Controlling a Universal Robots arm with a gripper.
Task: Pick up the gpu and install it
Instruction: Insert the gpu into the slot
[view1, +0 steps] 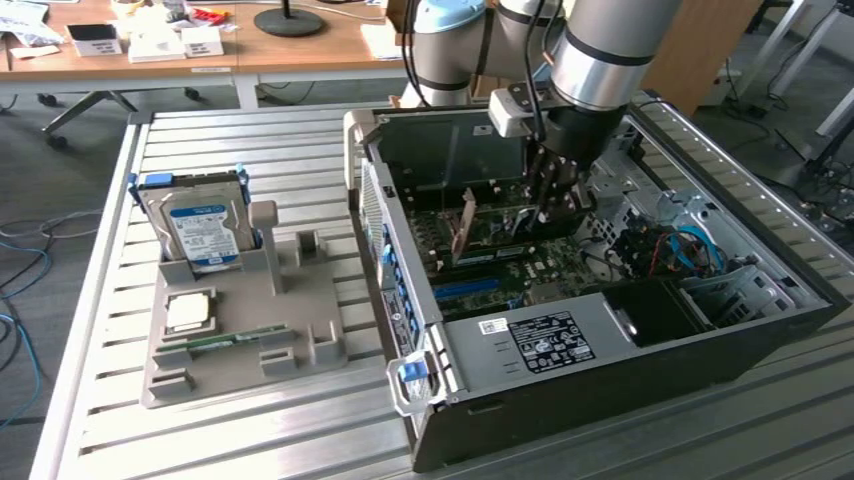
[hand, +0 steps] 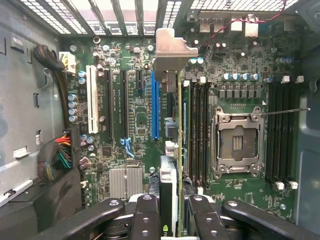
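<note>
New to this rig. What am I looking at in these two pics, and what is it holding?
It is one robot arm reaching into an open computer case. The exterior view comes from a camera off the arm. The wrist view comes from a camera on the arm's wrist, looking past the fingers at the motherboard. The gripper is shut on the gpu, a green card held on edge over the motherboard; whether it sits in a slot, I cannot tell. On the exterior view's left, a grey holder on the slatted table carries a hard drive, a processor chip and a memory stick.
</note>
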